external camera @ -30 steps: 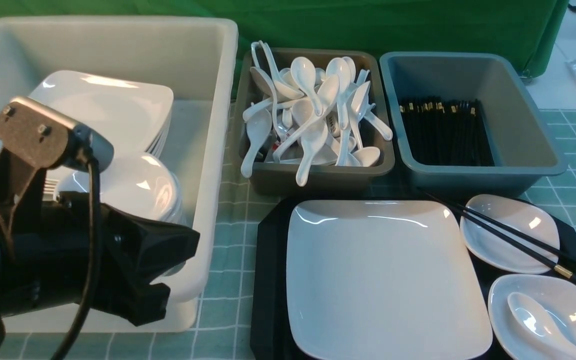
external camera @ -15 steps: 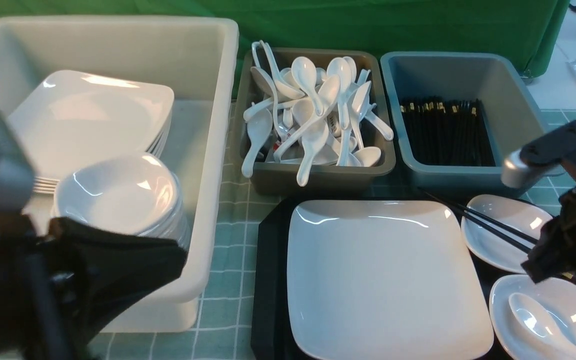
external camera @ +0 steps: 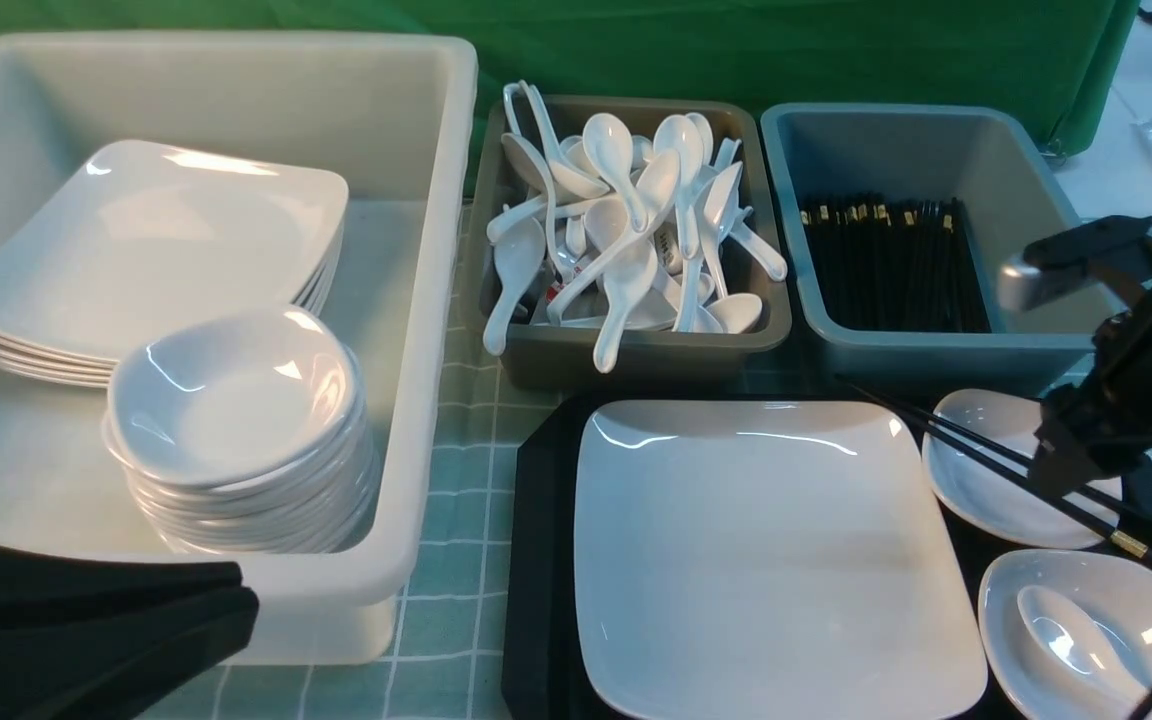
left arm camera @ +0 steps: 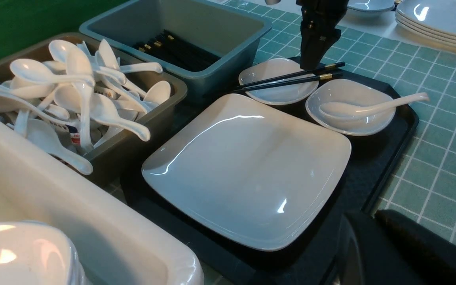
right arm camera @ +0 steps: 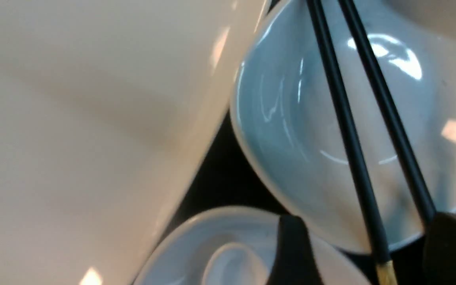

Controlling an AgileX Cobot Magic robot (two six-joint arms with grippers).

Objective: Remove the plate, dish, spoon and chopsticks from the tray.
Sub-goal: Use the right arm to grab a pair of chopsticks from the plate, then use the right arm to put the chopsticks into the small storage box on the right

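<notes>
Checked cloth (external camera: 456,500), tray (external camera: 536,520), 1 plate (external camera: 766,560), 2 dishes (external camera: 981,480), 1 spoon (external camera: 1076,630), 2 chopsticks (right arm camera: 348,130), right tool (external camera: 1061,465) spread, left tool (external camera: 236,603) closed.

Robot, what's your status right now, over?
Left gripper shut, idle near the white tub. Right gripper open, fingers either side of the chopsticks on the small dish. Nothing seen in the way.

No legible text or labels anywhere.
</notes>
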